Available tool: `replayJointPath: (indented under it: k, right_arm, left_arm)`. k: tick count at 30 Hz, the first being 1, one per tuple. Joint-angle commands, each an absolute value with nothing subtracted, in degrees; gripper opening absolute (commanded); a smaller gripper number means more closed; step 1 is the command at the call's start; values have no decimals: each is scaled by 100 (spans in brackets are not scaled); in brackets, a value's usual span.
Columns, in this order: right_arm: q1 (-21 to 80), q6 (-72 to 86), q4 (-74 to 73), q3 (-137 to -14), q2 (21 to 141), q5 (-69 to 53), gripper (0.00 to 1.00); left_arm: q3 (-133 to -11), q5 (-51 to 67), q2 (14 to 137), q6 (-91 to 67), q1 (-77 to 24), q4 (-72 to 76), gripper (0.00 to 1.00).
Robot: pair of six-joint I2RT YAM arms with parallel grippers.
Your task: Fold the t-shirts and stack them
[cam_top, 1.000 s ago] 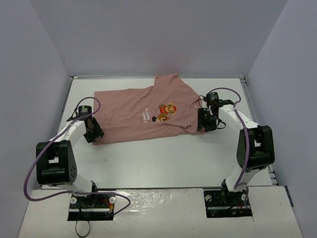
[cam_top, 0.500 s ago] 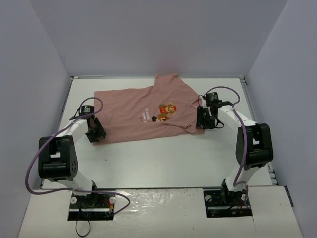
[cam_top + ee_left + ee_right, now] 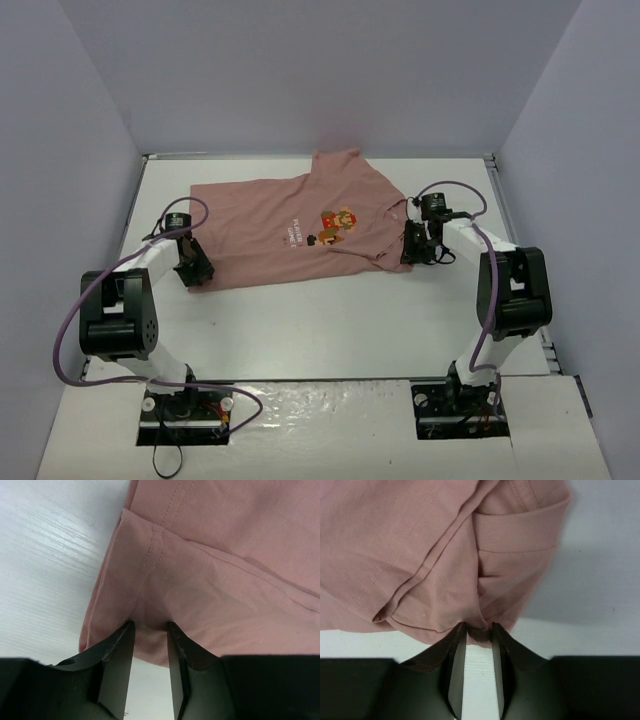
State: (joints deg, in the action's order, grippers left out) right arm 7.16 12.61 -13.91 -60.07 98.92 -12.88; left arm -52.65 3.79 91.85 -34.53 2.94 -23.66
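left tool [image 3: 150, 627] closing on t-shirt [image 3: 225, 580], right tool [image 3: 479, 629] likewise

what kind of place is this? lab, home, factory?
Most likely a lab test cell, not a home: plain blank walls box in a white table, the left arm and right arm are bolted at its near edge, and only one pink t-shirt lies on it.

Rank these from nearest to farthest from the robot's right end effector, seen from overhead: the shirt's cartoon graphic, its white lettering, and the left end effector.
Measured from the right end effector, at the right edge of the t-shirt:
1. Cartoon graphic, just to its left on the chest.
2. White lettering, left of the graphic.
3. Left end effector, at the opposite corner.
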Motion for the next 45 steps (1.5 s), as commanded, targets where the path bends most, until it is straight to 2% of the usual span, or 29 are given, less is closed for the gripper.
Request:
replayJointPath:
  k: [1,5,8,13,23,26,36,42,45]
  right_arm:
    - [678,1134,-1171,-5901,9980,-1724,13]
    - [625,1151,-1134,-5888,10003,-1690,0]
    - [586,1282,-1162,-5968,9900,-1088,0]
    - [518,1441,-1169,-6145,9713,-271,0]
    - [387,1484,-1283,-6143,9782,-21,0]
    - [389,1439,-1448,-6300,9721,-18,3]
    - [741,1382,-1977,-6966,9155,1,34]
    - [1416,1172,-2206,-7351,8983,155,37]
    - [1784,1037,-2206,-7418,9079,58,38]
  left_arm:
    - [-5398,379,9349,-3507,264,-2241,27]
    - [-5405,378,9429,-3507,264,-2250,17]
    - [-5454,303,9543,-3438,284,-2329,0]
    - [-5564,44,9722,-3303,299,-2603,0]
    - [-5593,-316,9835,-3226,308,-2777,0]
    - [-5619,-281,9763,-3234,305,-2797,0]
    - [-6089,-433,8878,-3056,68,-3123,33]
    - [-6291,-540,8261,-2954,53,-3396,45]
    - [-6146,-557,7922,-2923,53,-3424,46]
